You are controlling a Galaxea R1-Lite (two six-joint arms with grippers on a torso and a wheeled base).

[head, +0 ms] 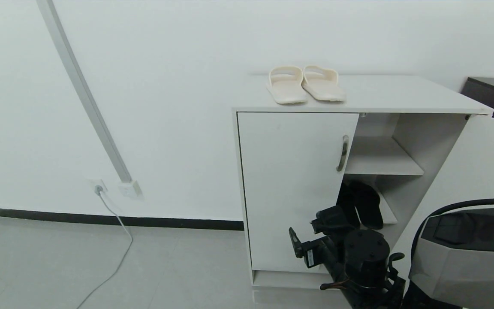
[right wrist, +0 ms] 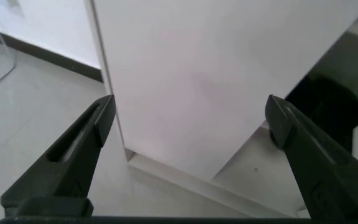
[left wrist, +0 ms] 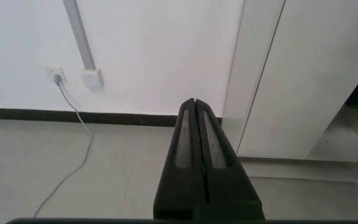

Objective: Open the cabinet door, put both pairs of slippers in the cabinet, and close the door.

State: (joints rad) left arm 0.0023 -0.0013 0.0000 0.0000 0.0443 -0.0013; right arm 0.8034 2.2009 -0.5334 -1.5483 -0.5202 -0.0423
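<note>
While beige slippers (head: 305,84) sit atop the cabinet (head: 401,92) and black slippers (head: 365,206) lie inside, the right gripper (right wrist: 190,104) gapes wide — the left gripper (left wrist: 194,106) is clenched empty.

The cabinet (head: 433,141) is open on its right half, middle right of the frame. The upper shelf (head: 380,165) offers room along its whole width. On the lower shelf (head: 390,214), black slippers (head: 360,204) fill the left part, leaving a narrow strip beside them. The closed left door (head: 294,184) blocks the other half. The open door (head: 474,163) walls off the right edge. Beige slippers (head: 305,84) occupy the left of the cabinet top (head: 401,94).
</note>
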